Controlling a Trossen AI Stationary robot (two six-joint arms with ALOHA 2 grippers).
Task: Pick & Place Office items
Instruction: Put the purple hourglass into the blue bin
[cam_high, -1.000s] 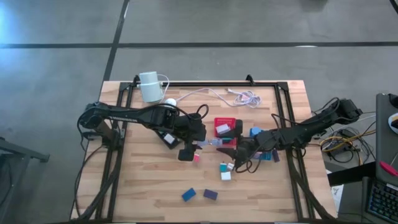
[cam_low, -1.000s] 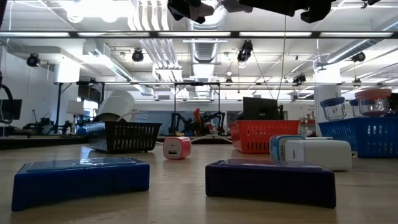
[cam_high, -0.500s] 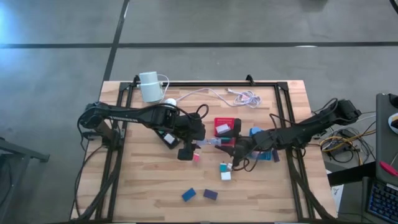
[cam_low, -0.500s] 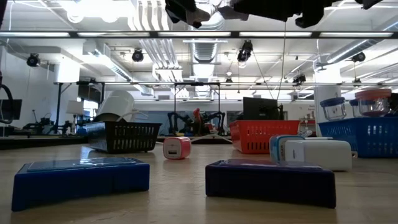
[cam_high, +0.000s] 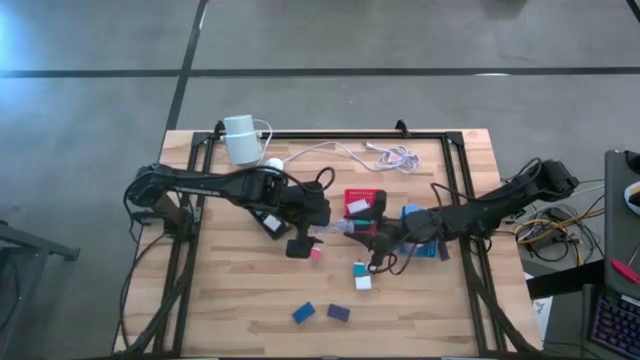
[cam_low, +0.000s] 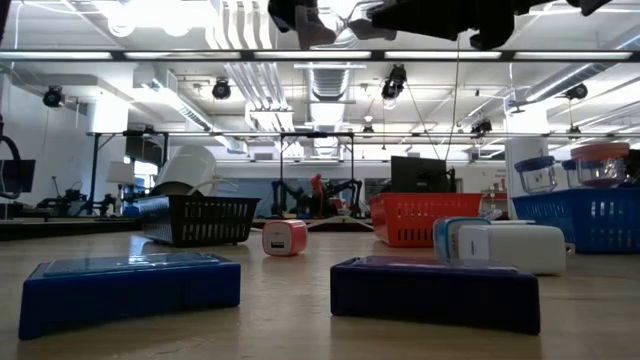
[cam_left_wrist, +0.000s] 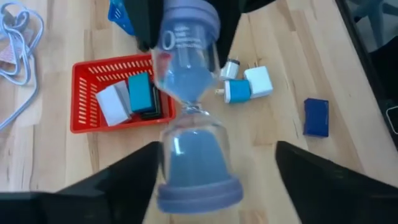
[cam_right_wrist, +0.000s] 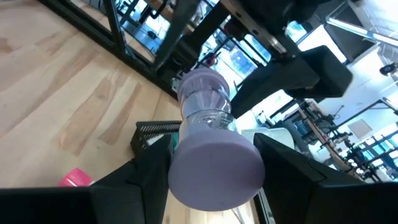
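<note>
An hourglass with purple end caps and blue sand hangs above the table's middle, between my two grippers. My right gripper comes from the right and is shut on its right-hand end. My left gripper is at the other end; in the left wrist view its fingers stand wide apart on both sides of the near cap, touching nothing. On the table lie a pink piece, a teal piece, a white piece, a blue block and a purple block. My right gripper pinches the hourglass's right-hand purple cap between its two fingers. The fingers come nearly level from the table's right side, in line with the hourglass. The hourglass lies roughly level, lifted clear of the table, its other cap pointing at my left gripper.
A red tray behind the grippers holds white and teal pieces. A black tray lies under my left arm, a blue tray under my right. At the far left stands a white cylinder with its cable.
My right gripper has shut on the hourglass's right end, then my left gripper has opened and let go of the other end. Both arms have stayed about where they were, and the hourglass stays level above the table.
</note>
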